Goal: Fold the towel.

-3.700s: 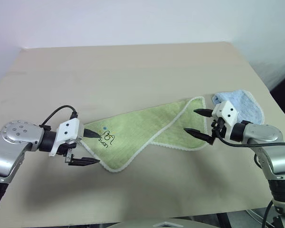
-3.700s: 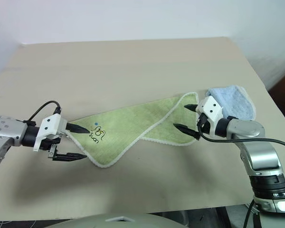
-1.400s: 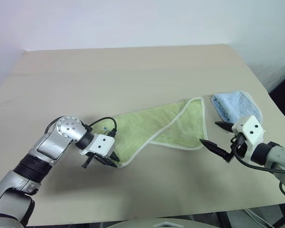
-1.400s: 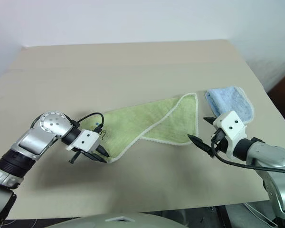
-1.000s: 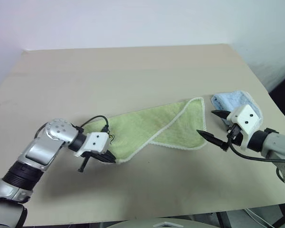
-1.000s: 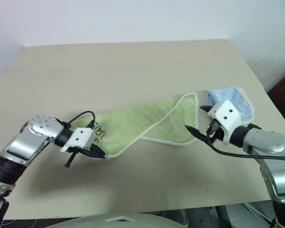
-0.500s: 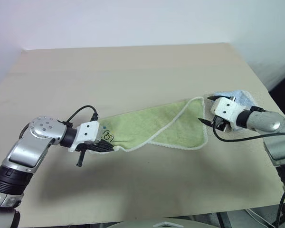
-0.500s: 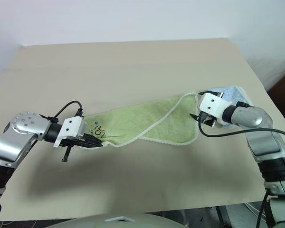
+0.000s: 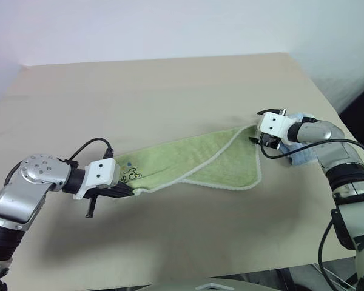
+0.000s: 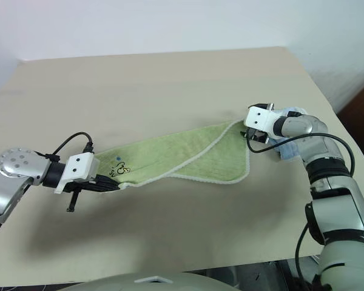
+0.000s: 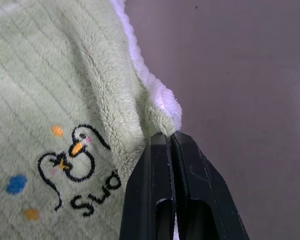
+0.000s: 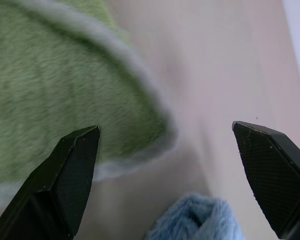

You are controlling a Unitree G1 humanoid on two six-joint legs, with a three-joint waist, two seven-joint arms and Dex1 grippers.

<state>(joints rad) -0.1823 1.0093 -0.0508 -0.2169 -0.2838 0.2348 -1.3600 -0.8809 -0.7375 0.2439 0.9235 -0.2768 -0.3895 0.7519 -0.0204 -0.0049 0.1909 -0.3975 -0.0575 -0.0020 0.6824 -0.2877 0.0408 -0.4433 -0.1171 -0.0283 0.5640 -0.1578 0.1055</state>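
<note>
- The light green towel (image 9: 194, 160) is lying stretched in a long diagonal band across the middle of the beige table (image 9: 158, 91), from its logo corner on the robot's left up to its far corner on the right.
- The left gripper (image 9: 128, 191) is pinching the towel's white-edged corner beside the printed logo (image 11: 72, 172), its two black fingers (image 11: 157, 200) pressed together on the cloth.
- Compared with a second ago, this corner is sitting in about the same place, and the towel is looking flatter and more drawn out than the wider folded shape it had then.
- The right gripper (image 10: 250, 138) is standing with its jaws spread wide and holding nothing, poised right at the towel's far right corner.
- A second ago that gripper was hanging nearer the table's front edge, below the light blue towel (image 9: 300, 154); now it is sitting further up the table, with its arm crossing over that blue cloth.
- The light blue towel is lying just beside the green towel's right corner, partly hidden under the right forearm.
</note>
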